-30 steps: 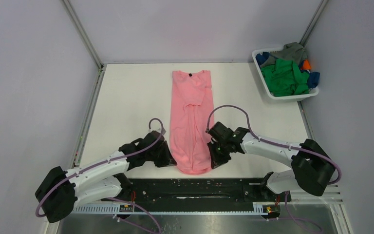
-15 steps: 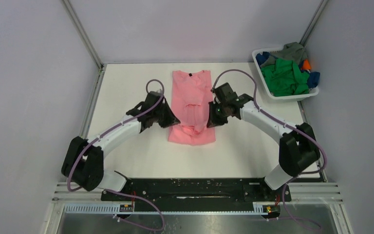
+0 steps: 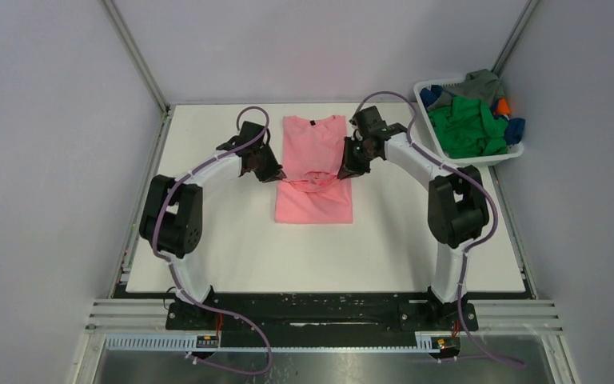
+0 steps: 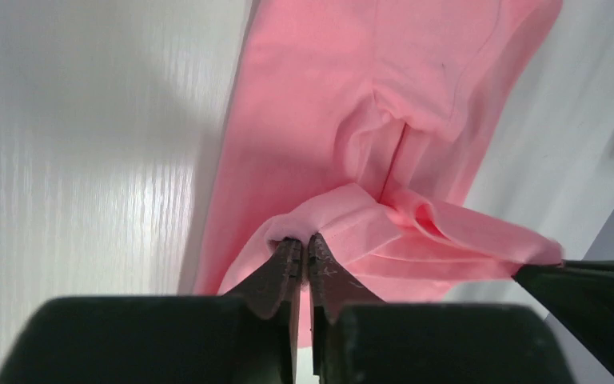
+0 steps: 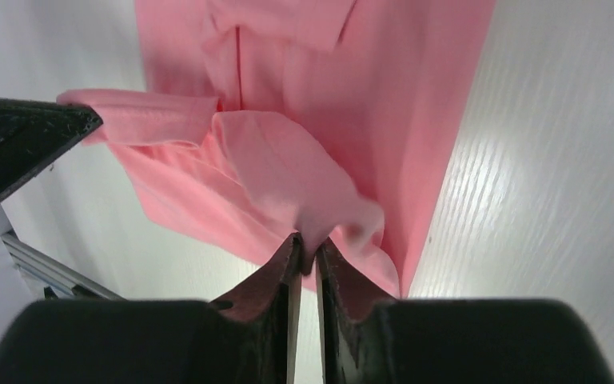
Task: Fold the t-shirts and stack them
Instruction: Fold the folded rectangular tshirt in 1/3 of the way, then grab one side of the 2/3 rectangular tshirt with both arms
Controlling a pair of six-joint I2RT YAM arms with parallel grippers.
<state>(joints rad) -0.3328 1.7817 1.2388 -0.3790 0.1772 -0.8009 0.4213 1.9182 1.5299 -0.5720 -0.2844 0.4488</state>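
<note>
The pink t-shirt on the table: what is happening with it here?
The robot is folding the salmon pink t-shirt. The left pincer and the right pincer are each shut on its lower edge, holding it raised over the shirt's middle. Other t-shirts lie heaped in the white basket at the far right.

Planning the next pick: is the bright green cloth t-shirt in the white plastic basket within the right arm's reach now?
Probably not: the right gripper is shut on the salmon pink cloth t-shirt, though nothing covers the bright green t-shirt.
</note>
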